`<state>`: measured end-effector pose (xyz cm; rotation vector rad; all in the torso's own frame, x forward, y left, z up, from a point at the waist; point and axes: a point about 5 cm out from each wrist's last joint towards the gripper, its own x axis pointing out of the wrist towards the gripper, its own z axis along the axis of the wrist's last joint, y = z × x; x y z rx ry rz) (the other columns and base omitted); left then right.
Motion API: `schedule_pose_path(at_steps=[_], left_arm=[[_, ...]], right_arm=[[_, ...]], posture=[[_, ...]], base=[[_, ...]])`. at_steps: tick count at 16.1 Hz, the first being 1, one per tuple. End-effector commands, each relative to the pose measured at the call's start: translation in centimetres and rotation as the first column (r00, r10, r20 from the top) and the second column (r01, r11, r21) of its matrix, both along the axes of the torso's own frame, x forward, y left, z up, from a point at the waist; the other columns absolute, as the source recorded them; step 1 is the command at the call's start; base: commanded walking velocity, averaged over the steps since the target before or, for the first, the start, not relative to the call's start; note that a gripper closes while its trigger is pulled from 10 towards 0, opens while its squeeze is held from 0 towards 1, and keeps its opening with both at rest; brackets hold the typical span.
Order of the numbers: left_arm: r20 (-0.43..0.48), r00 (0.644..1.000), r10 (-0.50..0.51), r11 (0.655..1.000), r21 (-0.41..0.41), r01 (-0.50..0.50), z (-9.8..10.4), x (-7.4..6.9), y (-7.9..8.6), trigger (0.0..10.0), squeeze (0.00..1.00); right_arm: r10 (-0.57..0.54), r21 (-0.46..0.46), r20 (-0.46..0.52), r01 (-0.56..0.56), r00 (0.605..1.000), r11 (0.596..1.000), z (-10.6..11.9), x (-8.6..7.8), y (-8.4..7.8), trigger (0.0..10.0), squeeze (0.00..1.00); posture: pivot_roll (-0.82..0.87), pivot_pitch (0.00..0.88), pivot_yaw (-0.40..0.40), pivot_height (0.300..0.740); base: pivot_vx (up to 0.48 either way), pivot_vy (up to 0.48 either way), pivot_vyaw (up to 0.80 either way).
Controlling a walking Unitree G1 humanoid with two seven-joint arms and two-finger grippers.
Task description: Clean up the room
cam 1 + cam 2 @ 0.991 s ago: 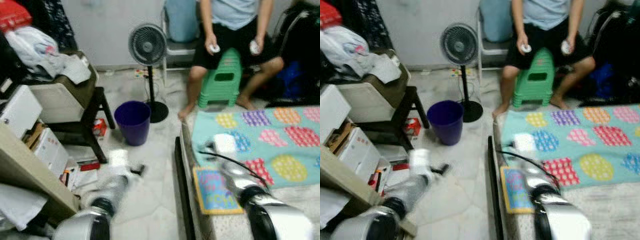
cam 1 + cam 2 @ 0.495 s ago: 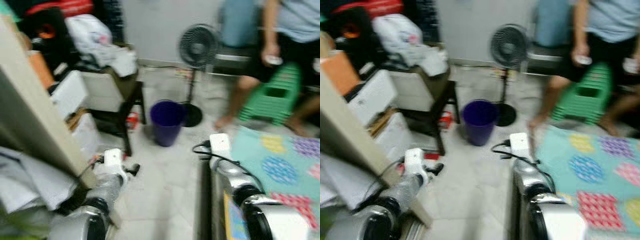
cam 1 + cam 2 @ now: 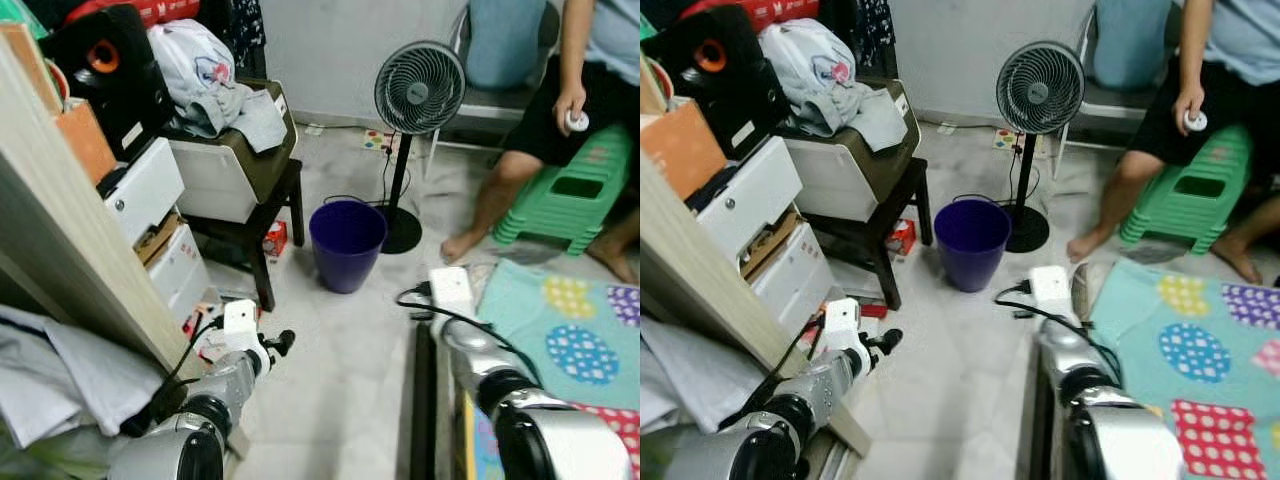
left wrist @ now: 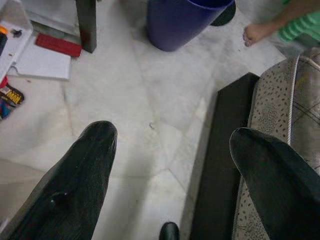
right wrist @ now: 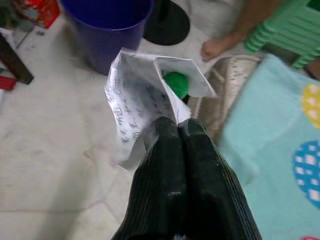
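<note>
Right gripper [image 5: 179,131]: pinched a crumpled printed paper [image 5: 136,100] near the purple bin [image 5: 106,26].
Left gripper [image 4: 172,150]: spread, over floor.

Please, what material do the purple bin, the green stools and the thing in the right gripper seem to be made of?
The purple bin looks like smooth moulded plastic with a dull sheen. The green stools also look like plastic: several moulded pieces stacked together. The right gripper is shut on a crumpled sheet, apparently thin printed paper, creased and folded.
</note>
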<state>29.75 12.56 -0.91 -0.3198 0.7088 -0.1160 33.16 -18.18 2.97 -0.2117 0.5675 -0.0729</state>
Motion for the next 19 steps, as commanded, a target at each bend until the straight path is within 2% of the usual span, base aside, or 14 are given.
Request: schedule_pose_path(at_steps=[1,3,6,19], left_arm=[[0.002,1.000,0.004,1.000,0.010,-0.004,0.13,0.16,0.34,10.0,0.00],[0.001,1.000,0.004,1.000,0.010,-0.004,0.12,0.14,0.32,10.0,0.00],[0.001,1.000,0.005,1.000,0.008,-0.005,0.11,0.14,0.33,10.0,0.00],[0.004,1.000,0.004,1.000,0.008,-0.004,0.22,0.25,0.38,10.0,0.00]], right_arm=[[0.013,0.009,-0.007,-0.013,1.000,1.000,-0.07,0.04,0.72,10.0,0.00],[0.014,0.007,-0.007,-0.014,1.000,1.000,-0.06,0.04,0.71,10.0,0.00],[0.016,0.007,-0.005,-0.016,1.000,1.000,-0.06,0.04,0.73,10.0,0.00],[0.021,0.003,-0.004,-0.021,1.000,1.000,0.04,0.14,0.84,10.0,0.00]], posture=[[-0.10,0.000,-0.005,0.740],[-0.10,0.000,-0.005,0.740],[-0.10,0.000,-0.005,0.740],[-0.10,0.000,-0.004,0.740]], base=[[0.000,0.000,-0.80],[0.000,0.000,-0.77],[0.180,0.000,0.00],[0.372,0.000,0.00]])
